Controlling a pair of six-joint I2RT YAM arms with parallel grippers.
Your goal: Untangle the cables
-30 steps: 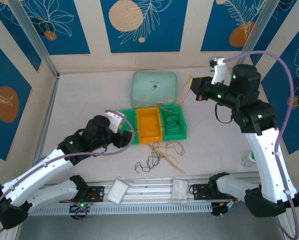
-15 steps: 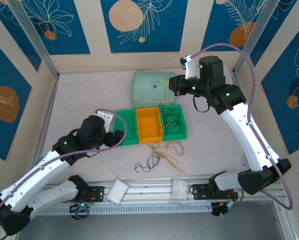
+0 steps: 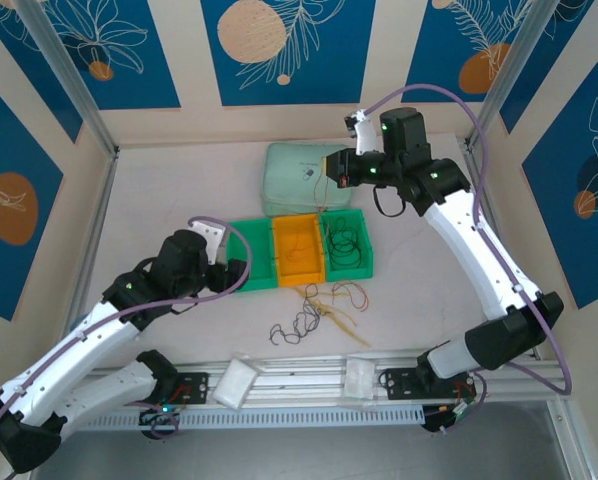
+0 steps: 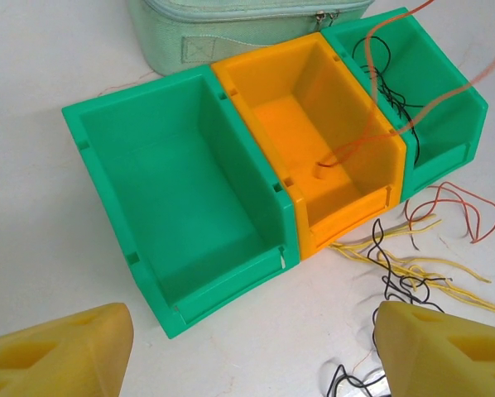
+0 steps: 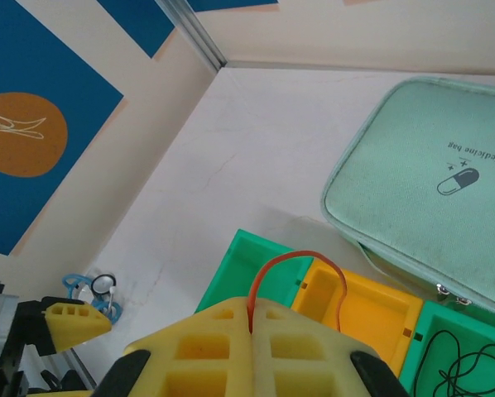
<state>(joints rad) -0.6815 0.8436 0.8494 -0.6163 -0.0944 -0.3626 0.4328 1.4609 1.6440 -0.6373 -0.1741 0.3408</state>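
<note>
My right gripper point(image 5: 252, 318) is shut on a thin orange cable point(image 5: 301, 258) that loops up from between its fingers. It hovers high over the bins point(image 3: 331, 170), and the orange cable point(image 4: 372, 141) hangs down with its end in the orange bin point(image 4: 330, 157). A black cable point(image 4: 380, 66) lies coiled in the right green bin point(image 4: 446, 107). Yellow cables point(image 4: 413, 266), a black one point(image 4: 396, 289) and a reddish one point(image 4: 446, 207) lie tangled on the table in front of the bins. My left gripper point(image 4: 247, 364) stands open, holding nothing, just in front of the left green bin point(image 4: 189, 198).
A mint-green medicine bag point(image 3: 309, 178) lies right behind the bins. The loose tangle point(image 3: 314, 310) sits between the bins and the rail at the near edge point(image 3: 299, 385). Walls enclose the table on the left, back and right.
My right arm has swung left from the table's right side to above the bins, carrying the orange cable. My left gripper has drawn back a little from the left green bin.
</note>
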